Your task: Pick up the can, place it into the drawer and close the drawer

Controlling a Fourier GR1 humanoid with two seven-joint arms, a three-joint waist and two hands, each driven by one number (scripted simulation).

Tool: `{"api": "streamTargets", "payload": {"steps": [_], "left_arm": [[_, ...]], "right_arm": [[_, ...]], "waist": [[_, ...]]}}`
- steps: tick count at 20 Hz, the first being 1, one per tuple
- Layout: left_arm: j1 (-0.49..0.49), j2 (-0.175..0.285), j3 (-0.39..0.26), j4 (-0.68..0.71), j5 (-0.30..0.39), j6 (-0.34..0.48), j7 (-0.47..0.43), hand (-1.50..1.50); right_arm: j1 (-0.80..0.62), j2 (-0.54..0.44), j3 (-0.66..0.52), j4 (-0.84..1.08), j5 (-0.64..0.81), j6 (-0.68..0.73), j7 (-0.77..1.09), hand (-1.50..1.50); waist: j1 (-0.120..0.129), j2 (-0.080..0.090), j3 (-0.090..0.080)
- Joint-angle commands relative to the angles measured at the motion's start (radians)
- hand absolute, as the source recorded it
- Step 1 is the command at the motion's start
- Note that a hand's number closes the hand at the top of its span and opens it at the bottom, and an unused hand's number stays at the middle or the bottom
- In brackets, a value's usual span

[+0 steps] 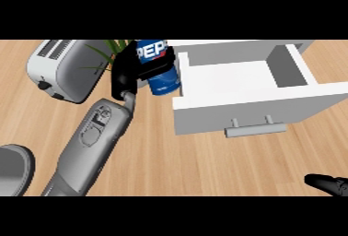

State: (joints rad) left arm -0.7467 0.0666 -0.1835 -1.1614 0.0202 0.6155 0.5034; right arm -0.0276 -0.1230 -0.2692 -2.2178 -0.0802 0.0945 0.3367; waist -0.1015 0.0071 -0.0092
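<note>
Clearly, the left hand [128, 69] was curled round the blue Pepsi can [164, 83], held tilted just beside the left wall of the open white drawer [258, 107]. The right hand [329, 183] showed at the lower right edge, its state impossible to tell.

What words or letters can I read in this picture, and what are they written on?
"PEP": big white letters on the blue drink can, held by the black left hand; the rest of the word cannot be seen.
The silver toaster and the open white drawer show no writing.
</note>
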Motion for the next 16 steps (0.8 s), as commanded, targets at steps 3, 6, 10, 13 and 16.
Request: {"api": "streamTargets", "payload": {"steps": [3,6,10,13,16], "left_arm": [[-0.375,-0.064,-0.051,0.096,-0.078,0.001,0.004,-1.5],[-0.511,-0.065,-0.057,0.234,-0.041,0.041,-0.02,-1.5],[-0.583,-0.066,-0.063,0.375,0.055,0.067,-0.12,-1.5],[-0.672,-0.066,-0.042,0.45,0.097,0.095,-0.134,-1.5],[-0.702,-0.067,-0.018,0.517,0.154,0.067,-0.187,-1.5]], "right_arm": [[-0.026,-0.015,-0.001,0.002,0.003,-0.005,0.023,-1.5],[-0.044,-0.02,-0.009,0.01,-0.009,-0.009,0.036,-1.5],[-0.054,-0.05,-0.004,-0.016,0.049,-0.004,0.011,-1.5],[-0.061,-0.074,0.021,-0.04,0.085,0.014,0.013,-1.5],[-0.109,-0.106,0.038,0.029,0.151,0.025,-0.041,-1.5]], "waist": [[-0.033,0.012,0.013],[-0.03,0.019,0.012],[-0.024,0.02,0.011],[-0.021,0.02,0.011],[-0.011,0.03,0.012]]}}
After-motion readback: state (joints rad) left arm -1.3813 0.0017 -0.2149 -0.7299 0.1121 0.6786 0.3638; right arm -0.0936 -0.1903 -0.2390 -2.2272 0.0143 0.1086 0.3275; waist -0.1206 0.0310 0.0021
